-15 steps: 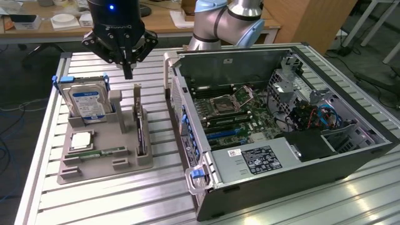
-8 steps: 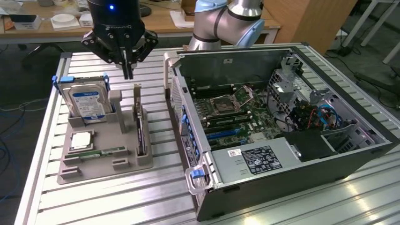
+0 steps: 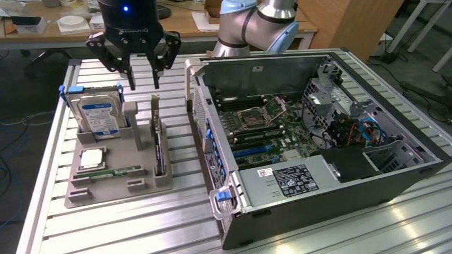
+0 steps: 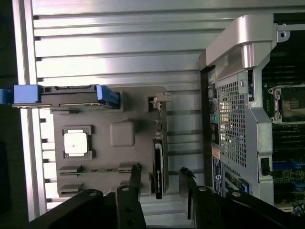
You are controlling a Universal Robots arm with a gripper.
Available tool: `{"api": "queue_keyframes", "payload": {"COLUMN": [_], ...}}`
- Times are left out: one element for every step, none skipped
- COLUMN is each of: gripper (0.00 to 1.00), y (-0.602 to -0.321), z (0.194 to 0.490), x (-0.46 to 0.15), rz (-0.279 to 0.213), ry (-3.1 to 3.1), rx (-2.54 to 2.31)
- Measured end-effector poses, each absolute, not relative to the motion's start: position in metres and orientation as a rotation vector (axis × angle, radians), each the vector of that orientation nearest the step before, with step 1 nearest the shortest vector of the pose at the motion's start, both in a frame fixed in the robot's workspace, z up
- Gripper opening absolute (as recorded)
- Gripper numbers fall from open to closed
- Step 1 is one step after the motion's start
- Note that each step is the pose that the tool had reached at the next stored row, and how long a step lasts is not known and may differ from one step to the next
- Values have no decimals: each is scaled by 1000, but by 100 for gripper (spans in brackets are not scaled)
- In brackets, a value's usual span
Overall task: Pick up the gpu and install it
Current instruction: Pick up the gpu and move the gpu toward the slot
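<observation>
1. The gripper (image 3: 144, 85) hangs above the grey holder (image 3: 106, 193), its two fingers (image 3: 156, 74) spread apart with nothing between them.
2. The gpu (image 3: 158, 148) stands on edge in a narrow slot of the holder, on the side nearest the case (image 3: 332, 203). It is not installed.
3. In the exterior view the fingertips are above the gpu's top edge and clear of it, with no contact showing.
4. In the wrist view the gripper (image 4: 160, 169) straddles the line of the gpu (image 4: 158, 164). One finger (image 4: 136, 179) shows on each side of the dark card, and the card runs lengthways through the gap between them.
5. The gpu's pale bracket (image 4: 159, 102) is at the end of the card farther from the fingers in the wrist view.
6. A hard drive (image 3: 99, 117) with a blue-white label stands upright in the holder, to the exterior view's left of the gpu and apart from it.
7. A cpu (image 3: 92, 157) lies flat in the holder in front of the hard drive, and a green memory stick (image 3: 116, 172) lies just beside it.
8. The case lies open on the table (image 3: 141, 230), just to the exterior view's right of the holder, with its motherboard (image 3: 268, 132) exposed.
9. The holder rests flat on the table's metal slats.
</observation>
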State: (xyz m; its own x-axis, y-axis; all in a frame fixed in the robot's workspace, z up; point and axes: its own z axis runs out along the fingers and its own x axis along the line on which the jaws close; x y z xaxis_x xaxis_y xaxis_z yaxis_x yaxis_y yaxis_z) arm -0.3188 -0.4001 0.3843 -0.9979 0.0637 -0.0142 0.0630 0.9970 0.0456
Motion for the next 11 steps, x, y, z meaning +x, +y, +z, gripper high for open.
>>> {"api": "queue_keyframes", "payload": {"gripper": [47,47,47,47,47,47,47,47,47,47,47], "y": [-400,-400,-400,-400,-400,-401,-402,-403,-404,-405,-406], "z": [384,383,382,380,379,377,375,373,371,370,368], "x": [-319,-319,-319,-319,-319,-319,-319,-319,-319,-319,-319], "rz": [69,70,70,70,70,70,70,70,70,70,70], "ry": [3129,3133,3136,3137,3138,3138,3138,3138,3138,3138,3138], "rx": [78,55,28,0,-21,-26,-27,-26,-26,-26,-26]}}
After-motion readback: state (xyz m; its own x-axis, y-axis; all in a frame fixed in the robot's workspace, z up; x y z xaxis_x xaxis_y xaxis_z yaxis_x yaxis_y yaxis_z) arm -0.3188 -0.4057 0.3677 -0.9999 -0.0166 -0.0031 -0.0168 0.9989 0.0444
